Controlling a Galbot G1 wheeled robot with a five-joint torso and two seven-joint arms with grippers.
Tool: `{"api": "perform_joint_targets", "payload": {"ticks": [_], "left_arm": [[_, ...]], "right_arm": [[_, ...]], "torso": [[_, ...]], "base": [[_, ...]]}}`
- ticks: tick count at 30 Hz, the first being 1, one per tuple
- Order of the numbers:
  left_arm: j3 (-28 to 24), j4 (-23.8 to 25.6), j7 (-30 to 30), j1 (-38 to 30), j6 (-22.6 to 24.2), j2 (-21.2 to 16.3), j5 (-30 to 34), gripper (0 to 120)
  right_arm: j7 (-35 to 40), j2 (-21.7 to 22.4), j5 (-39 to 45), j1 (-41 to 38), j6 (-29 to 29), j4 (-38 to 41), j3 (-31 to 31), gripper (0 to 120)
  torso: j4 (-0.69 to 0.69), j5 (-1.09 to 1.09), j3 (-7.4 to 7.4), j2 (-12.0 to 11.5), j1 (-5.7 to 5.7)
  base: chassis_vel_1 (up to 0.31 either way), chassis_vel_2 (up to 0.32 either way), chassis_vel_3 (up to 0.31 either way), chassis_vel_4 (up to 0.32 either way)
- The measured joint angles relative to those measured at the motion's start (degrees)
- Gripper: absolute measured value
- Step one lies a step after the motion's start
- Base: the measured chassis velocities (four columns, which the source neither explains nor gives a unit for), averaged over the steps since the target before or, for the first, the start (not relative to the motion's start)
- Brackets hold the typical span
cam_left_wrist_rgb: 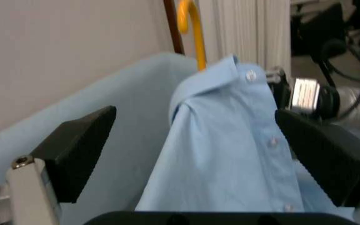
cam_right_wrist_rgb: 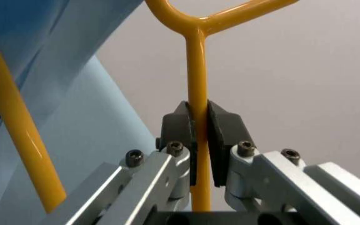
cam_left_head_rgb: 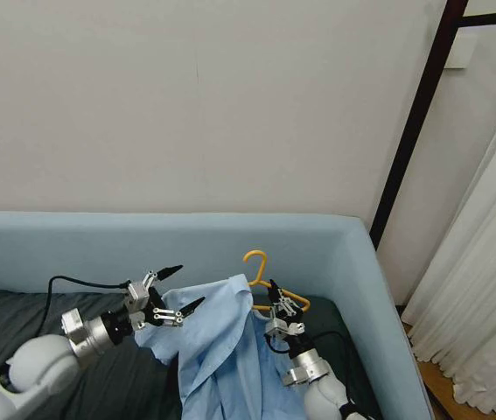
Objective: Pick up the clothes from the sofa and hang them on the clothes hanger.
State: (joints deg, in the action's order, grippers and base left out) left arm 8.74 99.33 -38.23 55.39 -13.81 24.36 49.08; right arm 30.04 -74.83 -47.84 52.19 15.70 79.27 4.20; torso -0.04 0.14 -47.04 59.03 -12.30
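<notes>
This looks like a home living room. A pale blue sofa (cam_left_head_rgb: 352,249) stands against a plain wall (cam_left_head_rgb: 186,105), white curtains (cam_left_head_rgb: 484,306) beside it.

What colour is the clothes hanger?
Orange-yellow hanger, clearest in the right wrist view, clamped by the right hand.

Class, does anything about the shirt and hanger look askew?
Yes. The blue shirt hangs lopsided: it covers one side of the yellow hanger; the arm by the right gripper is bare. The left gripper hovers open.
</notes>
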Motion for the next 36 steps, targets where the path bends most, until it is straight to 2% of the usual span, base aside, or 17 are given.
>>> {"api": "perform_joint_targets", "payload": {"ticks": [2,4,6,10,11,15,18,22,25,26,31,32,36], "left_arm": [[-0.2,-0.7,-1.7,-0.5,0.7,-0.4,0.1,100],[-1.7,-4.4,-8.6,-3.4,4.3,-1.1,0.6,100],[-2.2,-5.6,-10.7,-4.4,5.5,-1.0,0.7,100],[-3.8,-11.3,-21.5,-9.4,12.9,1.5,0.8,100],[-3.8,-11.3,-21.5,-9.4,12.9,1.5,0.8,100],[-5.4,-13.6,-27.8,-12.0,16.7,3.0,0.6,100],[-6.5,-13.8,-28.8,-12.9,17.4,3.6,-0.2,99],[-8.4,-13.8,-28.6,-14.5,17.9,4.5,-1.1,90],[-9.2,-13.7,-28.3,-15.4,18.2,5.0,-2.4,77],[-9.2,-13.7,-28.3,-15.4,18.2,5.0,-2.4,77],[-9.2,-14.0,-28.5,-15.1,18.3,5.1,-4.9,53],[-9.2,-14.0,-28.5,-15.1,18.3,5.1,-4.9,53],[-9.0,-14.0,-29.1,-14.9,18.3,5.1,-6.0,37]], "right_arm": [[0.0,-0.1,-0.4,-0.1,0.1,0.0,0.4,5],[0.0,-0.1,-1.5,0.3,0.4,0.7,1.2,5],[0.0,-0.1,-1.8,0.6,0.6,0.9,1.2,5],[0.4,-0.5,-3.9,1.9,1.2,1.7,1.0,5],[0.4,-0.5,-3.9,1.9,1.2,1.7,1.0,5],[0.6,-0.5,-5.9,2.7,1.9,1.9,1.0,5],[0.6,-0.6,-6.7,3.0,2.1,1.9,0.9,5],[0.6,-0.9,-7.5,3.0,2.1,1.7,0.9,5],[0.6,-1.1,-8.0,2.7,2.1,1.4,1.3,5],[0.6,-1.1,-8.0,2.7,2.1,1.4,1.3,5],[0.6,-1.4,-8.3,2.4,2.1,0.9,1.9,5],[0.6,-1.4,-8.3,2.4,2.1,0.9,1.9,5],[0.7,-1.4,-8.6,2.1,2.1,0.7,2.2,5]], "torso": [[0.02,0.0,0.0,0.0,0.0],[0.0,0.0,0.0,0.0,0.0],[-0.02,0.0,0.0,0.0,0.0],[-0.04,0.0,0.0,0.0,0.0],[-0.04,0.0,0.0,0.0,0.0],[-0.04,0.01,0.0,0.0,0.0],[-0.03,0.02,0.0,0.0,0.0],[-0.03,0.01,0.0,0.0,0.0],[-0.04,0.02,0.0,0.0,0.01],[-0.04,0.02,0.0,0.0,0.01],[-0.02,0.02,0.0,0.0,0.01],[-0.02,0.02,0.0,0.0,0.01],[-0.03,0.02,0.0,0.0,0.01]], "base": [[0.0,0.0,0.0,0.0],[0.0,0.0,0.0,0.0],[0.0,0.0,0.0,0.0],[0.0,0.0,0.0,0.0],[0.0,0.0,0.0,0.0],[0.0,0.0,0.0,0.0],[0.0,0.0,0.0,0.0],[0.0,0.0,0.0,0.0],[0.0,0.0,0.0,0.0],[0.0,0.0,0.0,0.0],[0.0,0.0,0.0,0.0],[0.0,0.0,0.0,0.0],[0.0,0.0,0.0,0.0]]}}
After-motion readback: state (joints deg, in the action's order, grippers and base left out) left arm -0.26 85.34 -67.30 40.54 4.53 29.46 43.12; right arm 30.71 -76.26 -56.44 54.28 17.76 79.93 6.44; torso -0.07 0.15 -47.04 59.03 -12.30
